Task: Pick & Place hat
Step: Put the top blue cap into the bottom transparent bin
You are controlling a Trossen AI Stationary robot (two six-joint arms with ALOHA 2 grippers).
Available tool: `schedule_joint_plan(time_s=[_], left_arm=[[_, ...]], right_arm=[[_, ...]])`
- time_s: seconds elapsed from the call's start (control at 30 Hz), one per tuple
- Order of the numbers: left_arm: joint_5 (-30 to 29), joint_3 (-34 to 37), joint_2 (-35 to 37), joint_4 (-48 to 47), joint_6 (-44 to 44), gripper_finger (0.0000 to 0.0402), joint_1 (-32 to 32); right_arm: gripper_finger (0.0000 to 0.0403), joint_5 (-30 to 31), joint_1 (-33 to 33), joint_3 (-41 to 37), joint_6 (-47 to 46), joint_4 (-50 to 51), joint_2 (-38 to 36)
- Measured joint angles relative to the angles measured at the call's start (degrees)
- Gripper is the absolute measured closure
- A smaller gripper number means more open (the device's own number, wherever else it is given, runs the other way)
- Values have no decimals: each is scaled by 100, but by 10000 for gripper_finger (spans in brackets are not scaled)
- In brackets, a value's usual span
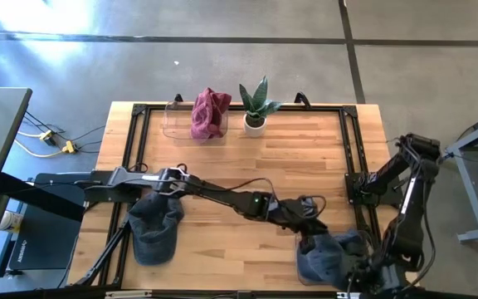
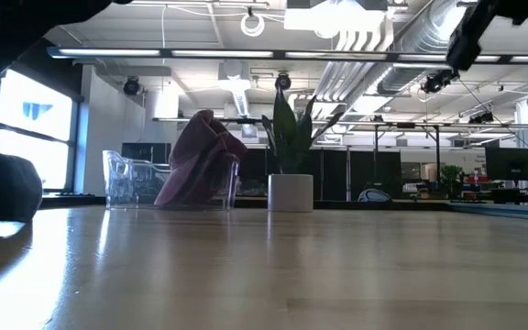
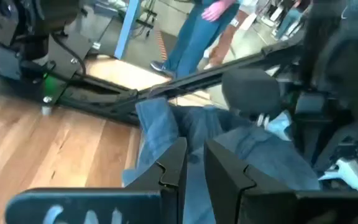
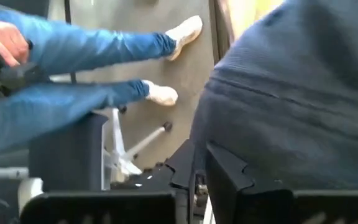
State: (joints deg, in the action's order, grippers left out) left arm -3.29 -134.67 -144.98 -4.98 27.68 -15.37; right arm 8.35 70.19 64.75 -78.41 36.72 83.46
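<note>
The crumpled blue-grey denim hat (image 1: 329, 256) lies at the wooden tabletop's (image 1: 247, 166) near right corner — the left gripper (image 1: 312, 226) reaches just beside it, fingers nearly together, holding nothing. The right gripper (image 4: 199, 167) sits against the hat's fabric — whether it grips, cannot tell.

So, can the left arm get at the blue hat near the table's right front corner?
Probably yes. The left claw is stretched across the table, right beside that blue hat, with nothing between them. The right claw is at the hat too, so they may crowd.
</note>
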Motion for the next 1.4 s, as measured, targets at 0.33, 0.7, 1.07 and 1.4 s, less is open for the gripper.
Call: schedule_joint_plan(time_s=[0.33, 0.7, 1.07, 1.4], left_arm=[[150, 41, 28, -7, -39, 355, 62], [-389, -7, 1246, -2411, -249, 396, -4], [-369, 41, 1183, -2893, -340, 401, -317], [-374, 46, 1170, -2902, -321, 401, -511]], right_arm=[[396, -663, -41, 14, -115, -468, -623], [400, 1243, -497, -1, -568, 1243, -586], [402, -2087, -361, -2, -305, 1786, 172], [402, -1, -616, 15, -1145, 1931, -1336]])
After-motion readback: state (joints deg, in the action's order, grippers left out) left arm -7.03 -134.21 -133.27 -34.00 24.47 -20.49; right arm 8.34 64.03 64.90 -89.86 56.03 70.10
